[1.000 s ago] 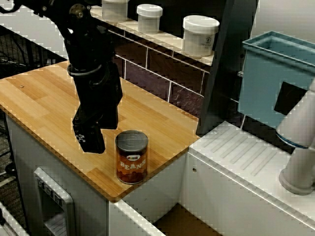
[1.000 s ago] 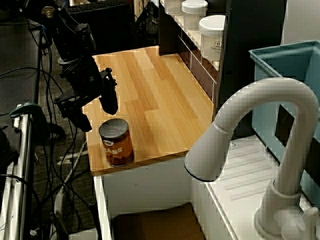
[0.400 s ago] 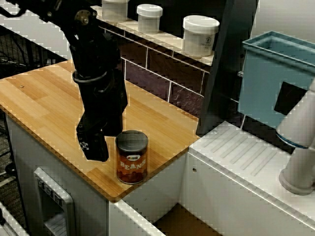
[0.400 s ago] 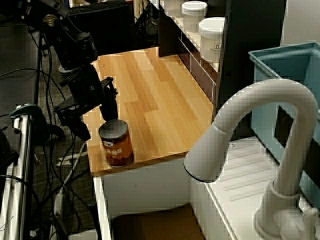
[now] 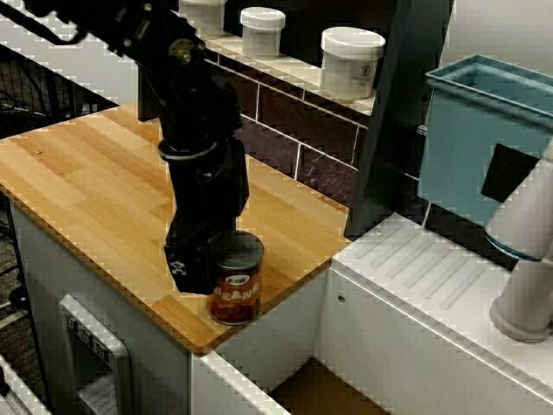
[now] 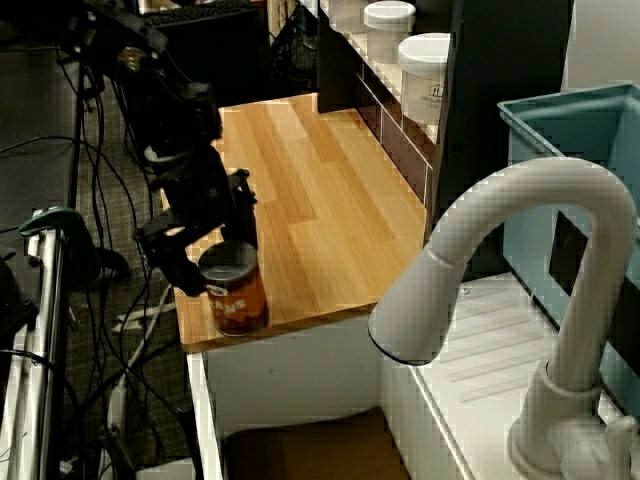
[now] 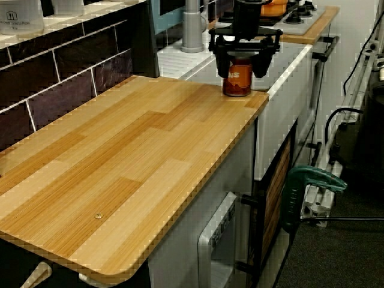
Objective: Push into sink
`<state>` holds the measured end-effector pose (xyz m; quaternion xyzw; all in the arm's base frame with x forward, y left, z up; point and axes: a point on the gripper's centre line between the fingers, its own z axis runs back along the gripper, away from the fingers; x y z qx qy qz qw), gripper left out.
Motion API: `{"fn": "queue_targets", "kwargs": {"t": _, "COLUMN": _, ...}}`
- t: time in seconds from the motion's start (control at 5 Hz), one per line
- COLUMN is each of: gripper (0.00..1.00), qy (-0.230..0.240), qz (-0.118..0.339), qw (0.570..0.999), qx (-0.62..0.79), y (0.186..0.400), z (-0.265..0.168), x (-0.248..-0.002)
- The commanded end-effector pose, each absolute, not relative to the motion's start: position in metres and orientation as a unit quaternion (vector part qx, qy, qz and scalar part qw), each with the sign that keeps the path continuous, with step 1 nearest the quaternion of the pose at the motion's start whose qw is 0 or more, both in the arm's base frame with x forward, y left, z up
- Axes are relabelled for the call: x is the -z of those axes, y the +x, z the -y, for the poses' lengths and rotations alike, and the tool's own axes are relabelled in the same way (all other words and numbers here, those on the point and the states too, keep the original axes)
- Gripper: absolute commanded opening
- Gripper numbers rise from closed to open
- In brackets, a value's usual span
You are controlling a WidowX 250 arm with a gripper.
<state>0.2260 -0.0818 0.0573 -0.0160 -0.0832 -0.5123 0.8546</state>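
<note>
A bean can (image 5: 236,287) with a brown-orange label stands upright near the corner of the wooden counter (image 5: 78,186) closest to the sink. My gripper (image 5: 214,259) is open and lowered around the can's upper part. In the view along the counter, one finger stands on each side of the can (image 7: 237,75), with the gripper (image 7: 240,71) straddling it. From the faucet side, the can (image 6: 232,292) sits between the two fingers (image 6: 186,276). The sink (image 5: 321,394) shows its brown floor just past the counter's end, also visible as the sink (image 6: 300,448) below the can.
Three white jars (image 5: 352,62) stand on the shelf behind the counter. A teal bin (image 5: 484,147) sits at the right above the white ridged draining surface (image 5: 423,268). A white faucet (image 6: 520,270) arches over the sink. Cables and a green clamp (image 7: 306,186) are beside the counter.
My gripper has moved toward the sink end and dropped lower, from beside the can to around it. The can stands almost where it was.
</note>
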Motion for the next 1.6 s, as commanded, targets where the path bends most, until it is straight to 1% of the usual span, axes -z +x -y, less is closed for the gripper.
{"fn": "queue_targets", "kwargs": {"t": 0.0, "gripper": 1.0, "qy": -0.03, "qz": 0.097, "qw": 0.862, "qx": 0.496, "y": 0.258, "z": 0.105, "x": -0.068}}
{"fn": "queue_targets", "kwargs": {"t": 0.2, "gripper": 1.0, "qy": -0.048, "qz": 0.095, "qw": 0.868, "qx": 0.485, "y": 0.271, "z": 0.117, "x": -0.073}}
{"fn": "queue_targets", "kwargs": {"t": 0.4, "gripper": 1.0, "qy": -0.061, "qz": 0.098, "qw": 0.867, "qx": 0.485, "y": 0.278, "z": 0.128, "x": -0.081}}
{"fn": "queue_targets", "kwargs": {"t": 0.6, "gripper": 1.0, "qy": -0.06, "qz": 0.096, "qw": 0.865, "qx": 0.489, "y": 0.278, "z": 0.133, "x": -0.08}}
{"fn": "queue_targets", "kwargs": {"t": 0.8, "gripper": 1.0, "qy": -0.042, "qz": 0.099, "qw": 0.871, "qx": 0.48, "y": 0.271, "z": 0.124, "x": -0.084}}
{"fn": "queue_targets", "kwargs": {"t": 1.0, "gripper": 1.0, "qy": -0.007, "qz": 0.105, "qw": 0.876, "qx": 0.47, "y": 0.265, "z": 0.122, "x": -0.092}}
{"fn": "queue_targets", "kwargs": {"t": 1.4, "gripper": 1.0, "qy": -0.007, "qz": 0.105, "qw": 0.876, "qx": 0.47, "y": 0.265, "z": 0.122, "x": -0.092}}
